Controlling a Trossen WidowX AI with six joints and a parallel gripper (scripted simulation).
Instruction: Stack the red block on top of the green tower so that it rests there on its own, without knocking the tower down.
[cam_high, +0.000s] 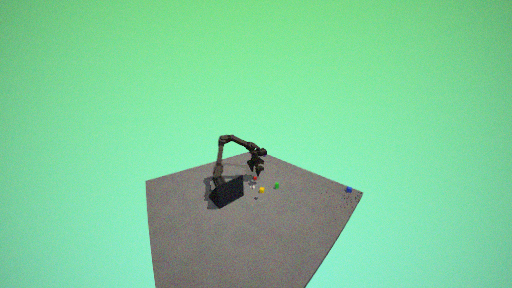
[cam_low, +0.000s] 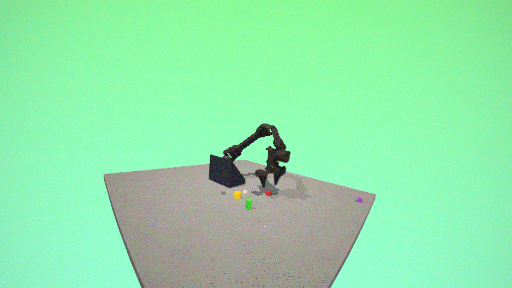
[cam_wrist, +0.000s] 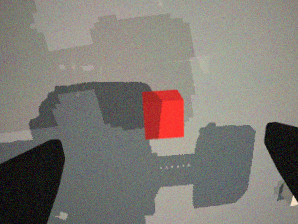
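Note:
The red block (cam_high: 255, 178) (cam_low: 268, 193) (cam_wrist: 171, 118) rests on the table, below my gripper. My gripper (cam_high: 254, 173) (cam_low: 270, 186) (cam_wrist: 166, 141) points down and is open and empty. In the wrist view its two fingers stand wide apart at the left and right edges, with the red block between them and a little above the line of the tips. The fingertips are above the table, not touching the block. The green tower (cam_high: 277, 185) (cam_low: 249, 204) stands upright on the table, apart from the red block, and is out of the wrist view.
A yellow block (cam_high: 261, 190) (cam_low: 237, 195) and a small white block (cam_high: 253, 187) (cam_low: 245, 192) lie near the tower. A small dark object (cam_high: 256, 198) (cam_low: 223, 192) lies beyond them. A blue block (cam_high: 349, 189) and a purple block (cam_low: 359, 199) lie near table edges.

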